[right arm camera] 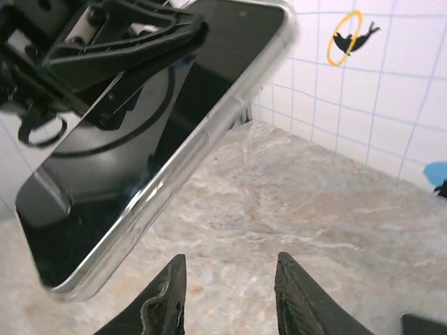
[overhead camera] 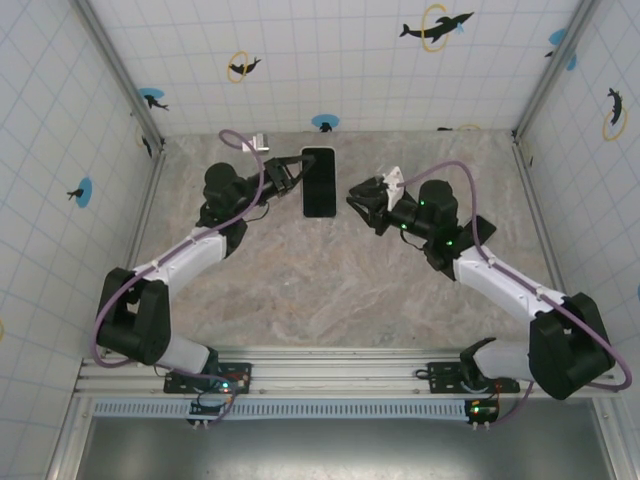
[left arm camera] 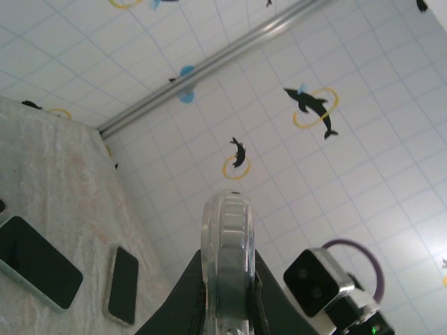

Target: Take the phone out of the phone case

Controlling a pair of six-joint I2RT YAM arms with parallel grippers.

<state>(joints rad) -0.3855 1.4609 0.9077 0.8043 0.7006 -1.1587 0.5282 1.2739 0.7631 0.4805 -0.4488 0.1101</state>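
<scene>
A black phone (overhead camera: pixel 318 182) in a clear phone case (right arm camera: pixel 183 166) hangs above the middle back of the table. My left gripper (overhead camera: pixel 296 178) is shut on its left long edge. In the left wrist view the case (left arm camera: pixel 225 230) stands edge-on between the black fingers (left arm camera: pixel 183 289). The phone's dark screen (right arm camera: pixel 105 174) tilts across the upper left of the right wrist view, with the left gripper (right arm camera: pixel 119 35) clamped on its far edge. My right gripper (overhead camera: pixel 358 195) is just right of the phone. It is open (right arm camera: pixel 230 283), apart from the case, with nothing between its fingertips.
Bare marble table (right arm camera: pixel 314 202) lies under and beyond the right gripper. Tiled walls with dolphin marks (overhead camera: pixel 437 27) enclose the table on three sides. In the left wrist view two dark phone-like slabs (left arm camera: pixel 35 262) (left arm camera: pixel 122 285) lie on the marble at lower left.
</scene>
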